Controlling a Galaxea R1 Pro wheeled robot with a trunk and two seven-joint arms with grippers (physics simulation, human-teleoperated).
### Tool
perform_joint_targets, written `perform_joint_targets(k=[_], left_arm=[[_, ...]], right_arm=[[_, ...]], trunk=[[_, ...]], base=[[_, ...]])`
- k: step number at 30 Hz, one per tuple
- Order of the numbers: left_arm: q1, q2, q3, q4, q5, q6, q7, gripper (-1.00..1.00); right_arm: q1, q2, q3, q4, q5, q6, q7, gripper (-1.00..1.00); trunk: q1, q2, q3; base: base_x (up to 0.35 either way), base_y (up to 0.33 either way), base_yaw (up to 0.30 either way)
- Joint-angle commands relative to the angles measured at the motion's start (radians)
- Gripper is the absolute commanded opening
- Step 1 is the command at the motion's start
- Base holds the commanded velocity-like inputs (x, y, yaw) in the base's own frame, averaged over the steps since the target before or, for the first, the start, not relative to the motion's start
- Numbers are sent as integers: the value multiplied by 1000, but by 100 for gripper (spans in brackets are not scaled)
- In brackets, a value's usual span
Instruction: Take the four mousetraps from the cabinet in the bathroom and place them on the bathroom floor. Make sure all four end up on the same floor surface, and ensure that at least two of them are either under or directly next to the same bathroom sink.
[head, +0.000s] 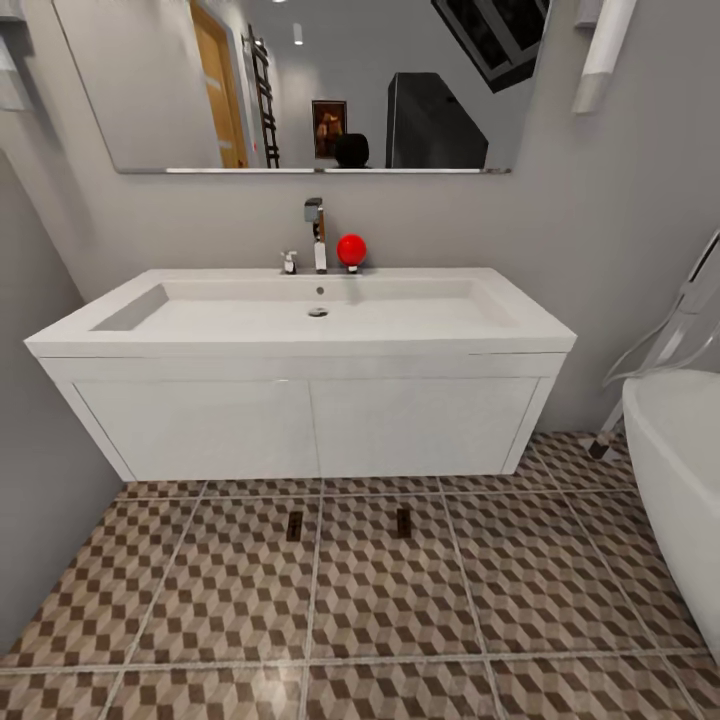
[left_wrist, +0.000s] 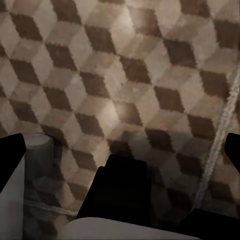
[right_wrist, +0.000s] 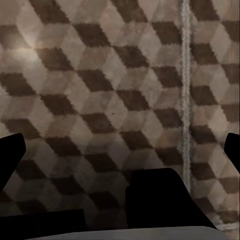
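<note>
Two small dark brown mousetraps lie on the bathroom floor (head: 400, 620) just in front of the white sink (head: 300, 320), one (head: 294, 525) to the left and one (head: 403, 522) to the right, about a tile's width apart. The cabinet is out of view. My left gripper (left_wrist: 120, 155) hangs open over patterned tiles and a grey cylinder, with its black fingertips (left_wrist: 11, 160) at the frame's sides and nothing held between them. My right gripper (right_wrist: 120, 152) is likewise open over the tiles, beside a pale grout line (right_wrist: 186, 100).
A white bathtub (head: 680, 470) stands at the right with a shower hose above it. A grey wall closes the left side. A red ball (head: 351, 249) sits by the chrome tap (head: 318, 235), under a wall mirror (head: 300, 80).
</note>
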Motion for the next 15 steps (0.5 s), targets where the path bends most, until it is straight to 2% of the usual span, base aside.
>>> perform_joint_targets(k=[1, 15], left_arm=[[0, 1, -8, -4, 8, -1, 8, 100], [9, -1, -8, -6, 7, -1, 8, 100]], right_arm=[[-1, 1, 8, 2, -9, -4, -2, 100], [0, 3, 9, 0, -7, -3, -2, 100]], trunk=[[0, 0, -1], [0, 0, -1]], base=[[0, 0, 0], [0, 0, 0]])
